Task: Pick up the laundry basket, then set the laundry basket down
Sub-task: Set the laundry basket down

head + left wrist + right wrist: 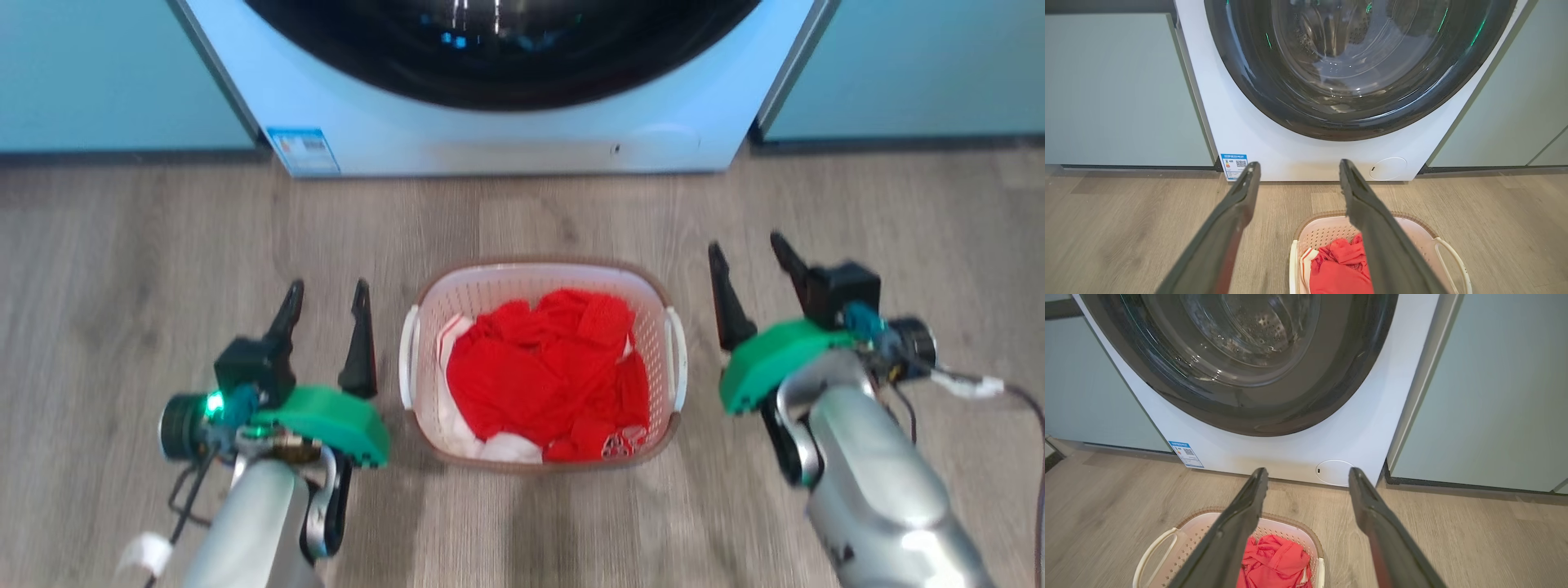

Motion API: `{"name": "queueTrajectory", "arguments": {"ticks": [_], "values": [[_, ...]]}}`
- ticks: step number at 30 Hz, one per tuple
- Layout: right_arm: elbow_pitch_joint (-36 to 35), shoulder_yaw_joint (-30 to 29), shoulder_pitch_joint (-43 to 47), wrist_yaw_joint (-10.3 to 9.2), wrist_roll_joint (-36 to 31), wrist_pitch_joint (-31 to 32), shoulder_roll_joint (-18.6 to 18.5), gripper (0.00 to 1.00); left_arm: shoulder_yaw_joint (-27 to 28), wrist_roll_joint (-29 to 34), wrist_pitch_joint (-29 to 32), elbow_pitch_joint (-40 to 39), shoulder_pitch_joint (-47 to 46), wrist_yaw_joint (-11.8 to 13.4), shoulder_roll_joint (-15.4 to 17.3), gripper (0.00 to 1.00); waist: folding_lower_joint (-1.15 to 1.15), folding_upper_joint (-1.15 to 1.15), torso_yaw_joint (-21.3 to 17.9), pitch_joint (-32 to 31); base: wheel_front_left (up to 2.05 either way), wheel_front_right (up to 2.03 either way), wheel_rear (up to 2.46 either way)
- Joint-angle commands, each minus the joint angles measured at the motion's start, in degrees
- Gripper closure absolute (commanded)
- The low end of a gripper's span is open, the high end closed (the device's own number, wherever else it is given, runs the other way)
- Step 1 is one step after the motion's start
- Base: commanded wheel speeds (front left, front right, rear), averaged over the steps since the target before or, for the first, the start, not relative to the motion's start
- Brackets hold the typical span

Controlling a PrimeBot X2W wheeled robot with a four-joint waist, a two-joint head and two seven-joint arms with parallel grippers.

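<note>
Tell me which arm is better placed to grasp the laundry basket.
Left, slightly. The open left end effector lies alongside the left handle of the laundry basket; the open right end effector reaches past the right handle.

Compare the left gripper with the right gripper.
The left gripper sits nearer the robot, beside the laundry basket; the right gripper reaches past its far rim, toward the washing machine. The left gripper's fingers point straight ahead; the right gripper's lean leftward. Both are open, empty, flanking the basket without touching it.
</note>
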Motion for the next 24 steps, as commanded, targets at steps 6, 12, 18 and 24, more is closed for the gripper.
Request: {"name": "queueTrajectory", "arguments": {"ticks": [6,12,18,24], "values": [[-8.5,-1.0,7.0,0.16,-0.9,-0.8,0.9,0.0,4.8,3.1,-0.5,-6.5,5.1,-0.8,-0.3,0.0,0.01,-0.01,-0.4,-5.8,0.0,0.0,0.0],[-14.0,-2.5,13.2,0.16,-1.1,-0.8,0.9,0.0,6.6,4.7,-0.5,-9.8,10.8,-1.1,-0.7,0.0,0.01,-0.01,-0.2,-9.3,0.0,0.0,0.0],[-18.6,-4.7,19.1,0.16,-0.9,-0.8,0.9,0.0,8.3,5.6,-0.5,-11.5,16.0,-0.9,-0.9,0.0,0.01,-0.01,-0.4,-12.2,0.0,0.0,0.0],[-20.3,-5.9,22.4,0.16,-0.9,-0.8,0.9,0.0,9.6,5.8,-0.5,-12.8,18.9,-1.1,-1.1,0.0,0.01,-0.01,-0.9,-13.5,0.0,0.0,0.0]]}}
